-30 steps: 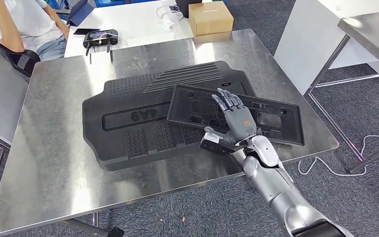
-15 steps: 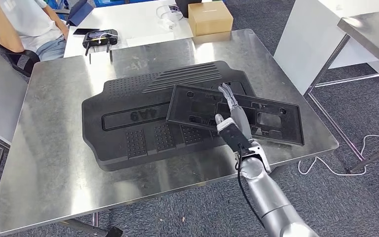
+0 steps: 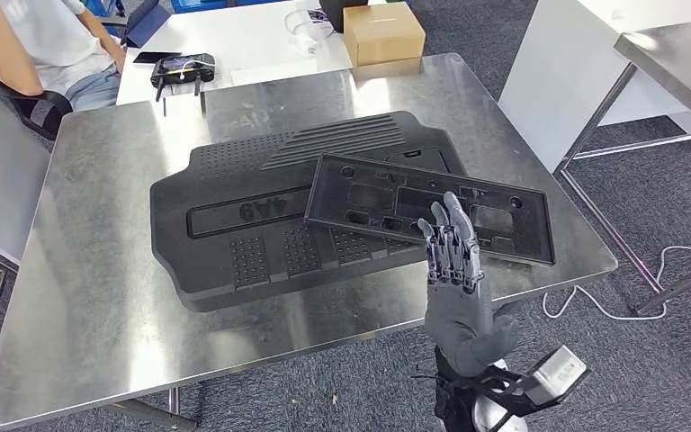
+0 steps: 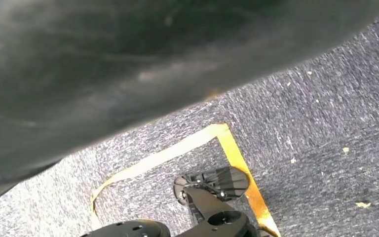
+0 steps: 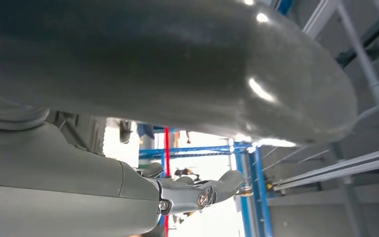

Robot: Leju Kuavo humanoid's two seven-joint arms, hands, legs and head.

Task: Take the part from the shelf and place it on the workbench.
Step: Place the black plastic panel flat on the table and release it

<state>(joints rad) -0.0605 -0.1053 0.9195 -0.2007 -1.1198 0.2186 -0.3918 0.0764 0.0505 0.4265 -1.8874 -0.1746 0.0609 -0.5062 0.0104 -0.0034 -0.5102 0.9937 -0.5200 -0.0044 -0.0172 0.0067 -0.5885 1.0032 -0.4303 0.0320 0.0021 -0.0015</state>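
Workbench (image 3: 99, 297) carries big black moulded panel (image 3: 234, 225); flat frame part (image 3: 504, 211) lies across its right side, touching. Placement looks done; you need only clear arm away. Right hand (image 3: 457, 288) raised near bench edge, empty, fingers straight and apart. Left hand: cannot tell.

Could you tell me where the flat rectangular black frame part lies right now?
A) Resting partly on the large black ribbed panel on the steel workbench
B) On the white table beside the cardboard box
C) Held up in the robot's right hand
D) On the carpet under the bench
A: the frame part lies across the right side of the large black panel on the workbench, while the right hand is raised with empty, spread fingers.
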